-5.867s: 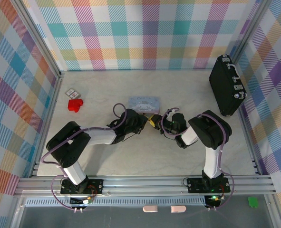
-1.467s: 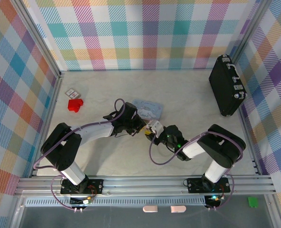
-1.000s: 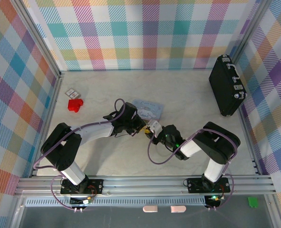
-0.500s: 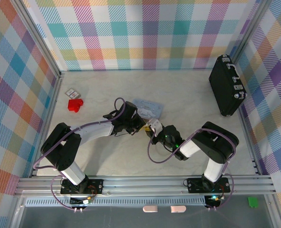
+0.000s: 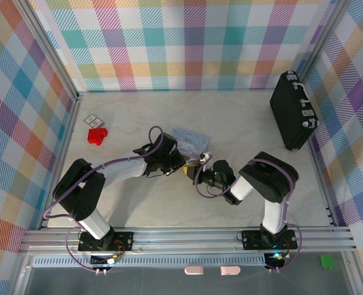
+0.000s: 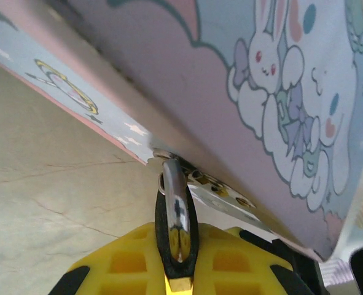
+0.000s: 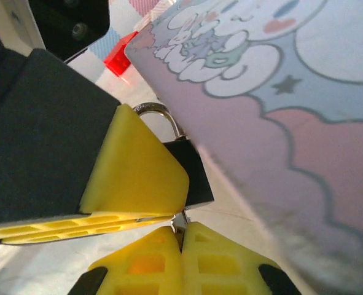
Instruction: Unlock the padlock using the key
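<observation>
The padlock [image 7: 190, 175] has a dark body and a silvery shackle [image 6: 176, 206] that passes through the hasp [image 6: 215, 187] of the pale blue cartoon tin [image 5: 190, 139]. My left gripper [image 6: 180, 270] is shut on the padlock body, and its yellow fingers [image 7: 138, 166] cover most of it. My right gripper [image 7: 182, 236] is shut on the key [image 7: 180, 222], a thin metal sliver at the padlock's underside. In the top view the left gripper [image 5: 183, 163] and the right gripper [image 5: 199, 168] meet tip to tip just in front of the tin.
A red block [image 5: 97, 134] and a small card [image 5: 93, 119] lie at the far left. A black case [image 5: 293, 110] stands against the right wall. The tin's side [image 7: 279, 123] looms close beside both grippers.
My right gripper has moved in toward the padlock and turned, and its arm has swung inward. The left gripper has stayed put on the padlock. The tin sits tilted compared with 5.9 s ago.
</observation>
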`<state>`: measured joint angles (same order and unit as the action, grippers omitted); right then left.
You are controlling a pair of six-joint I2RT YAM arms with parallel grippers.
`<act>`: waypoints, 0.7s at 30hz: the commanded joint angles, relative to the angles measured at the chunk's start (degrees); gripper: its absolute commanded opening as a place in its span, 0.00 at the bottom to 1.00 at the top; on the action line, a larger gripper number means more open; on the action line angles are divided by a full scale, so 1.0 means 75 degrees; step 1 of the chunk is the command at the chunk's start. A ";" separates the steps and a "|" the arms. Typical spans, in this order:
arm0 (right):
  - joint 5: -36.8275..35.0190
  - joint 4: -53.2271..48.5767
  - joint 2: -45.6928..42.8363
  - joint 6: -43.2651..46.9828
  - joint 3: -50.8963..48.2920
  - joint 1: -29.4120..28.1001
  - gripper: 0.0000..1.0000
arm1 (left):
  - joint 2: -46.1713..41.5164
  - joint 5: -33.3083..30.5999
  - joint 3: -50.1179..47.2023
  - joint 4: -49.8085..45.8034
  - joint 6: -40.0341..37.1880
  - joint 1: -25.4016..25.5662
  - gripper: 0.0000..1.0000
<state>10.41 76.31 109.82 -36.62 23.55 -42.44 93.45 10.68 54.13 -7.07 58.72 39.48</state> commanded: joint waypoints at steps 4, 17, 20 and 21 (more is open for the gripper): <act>0.0688 0.0572 0.1115 -0.2336 0.0179 -0.0095 0.00 | -0.0358 0.0530 0.0248 0.1280 -0.0540 0.0030 0.00; 0.0283 0.0171 0.0628 -0.1828 -0.0070 0.0150 0.00 | -0.0424 0.0487 0.0029 0.1511 -0.0505 -0.0001 0.05; 0.0310 -0.0079 0.0495 -0.1650 -0.0052 0.0158 0.00 | -0.0414 0.0550 -0.0032 0.1583 -0.0431 -0.0049 0.08; 0.0322 -0.0184 0.0438 -0.1594 -0.0047 0.0153 0.00 | -0.0413 0.0577 -0.0066 0.1664 -0.0392 -0.0061 0.08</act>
<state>12.21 82.24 113.56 -50.04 24.08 -41.08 93.47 10.20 53.08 -5.54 55.66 38.96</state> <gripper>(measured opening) 0.050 0.116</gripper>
